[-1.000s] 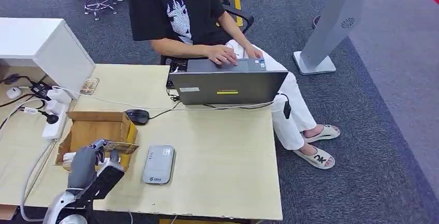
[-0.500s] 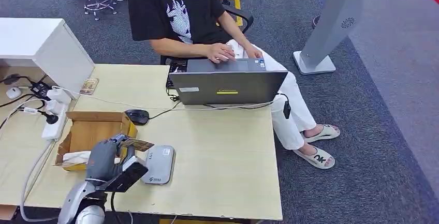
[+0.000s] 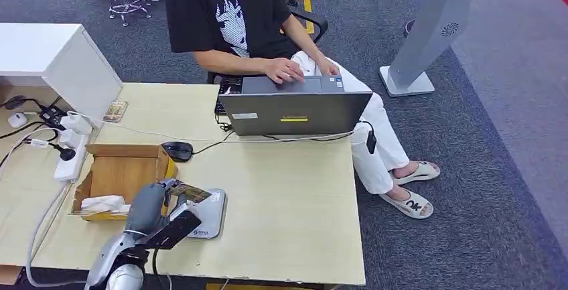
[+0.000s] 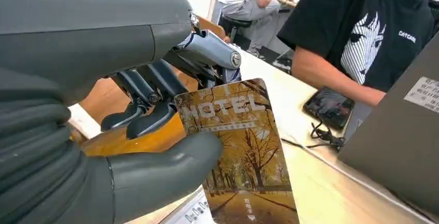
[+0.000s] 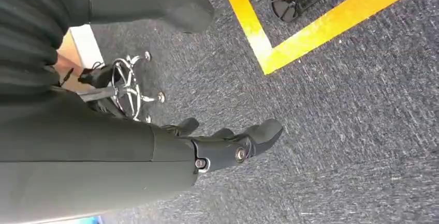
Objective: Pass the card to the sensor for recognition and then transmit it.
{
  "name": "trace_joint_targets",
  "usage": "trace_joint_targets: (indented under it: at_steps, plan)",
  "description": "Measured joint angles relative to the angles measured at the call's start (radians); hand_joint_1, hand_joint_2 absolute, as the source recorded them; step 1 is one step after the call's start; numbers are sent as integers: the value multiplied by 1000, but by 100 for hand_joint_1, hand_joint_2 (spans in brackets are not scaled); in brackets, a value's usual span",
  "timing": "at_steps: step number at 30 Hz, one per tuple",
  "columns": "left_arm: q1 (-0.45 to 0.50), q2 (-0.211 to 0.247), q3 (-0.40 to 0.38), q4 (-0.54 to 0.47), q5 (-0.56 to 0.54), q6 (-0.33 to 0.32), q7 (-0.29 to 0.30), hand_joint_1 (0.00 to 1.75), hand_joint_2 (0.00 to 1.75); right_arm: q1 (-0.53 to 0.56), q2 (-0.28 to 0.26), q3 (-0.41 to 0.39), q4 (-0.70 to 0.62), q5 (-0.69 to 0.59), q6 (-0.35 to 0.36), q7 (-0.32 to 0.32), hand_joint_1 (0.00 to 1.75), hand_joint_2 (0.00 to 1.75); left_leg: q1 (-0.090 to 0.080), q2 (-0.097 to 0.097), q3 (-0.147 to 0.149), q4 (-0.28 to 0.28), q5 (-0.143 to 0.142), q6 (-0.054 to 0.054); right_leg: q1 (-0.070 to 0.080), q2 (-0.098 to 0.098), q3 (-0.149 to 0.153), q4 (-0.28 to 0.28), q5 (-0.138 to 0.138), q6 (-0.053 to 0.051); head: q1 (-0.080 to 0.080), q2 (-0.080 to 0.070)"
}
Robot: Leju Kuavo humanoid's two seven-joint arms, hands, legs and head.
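My left hand [image 3: 151, 203] pinches a brown hotel card [image 3: 189, 191] printed with autumn trees between thumb and fingers. In the left wrist view the card [image 4: 239, 146] sticks out past the thumb [image 4: 155, 172]. The card hovers over the far left part of the grey card sensor [image 3: 209, 213], which lies flat on the table [image 3: 288, 196]. My right hand [image 5: 228, 144] hangs over the carpet with fingers apart and nothing in it.
An open cardboard box [image 3: 120, 173] with white paper sits left of the sensor. A black mouse [image 3: 177, 150] and cables lie behind it. A person works at a grey laptop [image 3: 293, 112] across the table. A power strip [image 3: 70, 156] lies at the left.
My left hand has carried the card to the right, from above the cardboard box to over the sensor. The person and laptop stay put.
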Motion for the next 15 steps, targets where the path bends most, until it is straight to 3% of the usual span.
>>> trace_joint_targets:
  at_steps: [7, 15]
  plan:
    - [1, 17, 0, 52, 68, -78, 2, 175, 175, 0, -4, 0, 0, 15, 2, 8, 0, 175, 0, 0, 0, 0, 0, 0, 0, 0, 0, 0, 0, 0, 0, 0]
    - [1, 39, 0, 111, 78, -84, 17, 175, 175, -1, -7, -2, 0, 28, 6, 8, 0, 175, 0, 0, 0, 0, 0, 0, 0, 0, 1, 0, 0, 0, 0, 0]
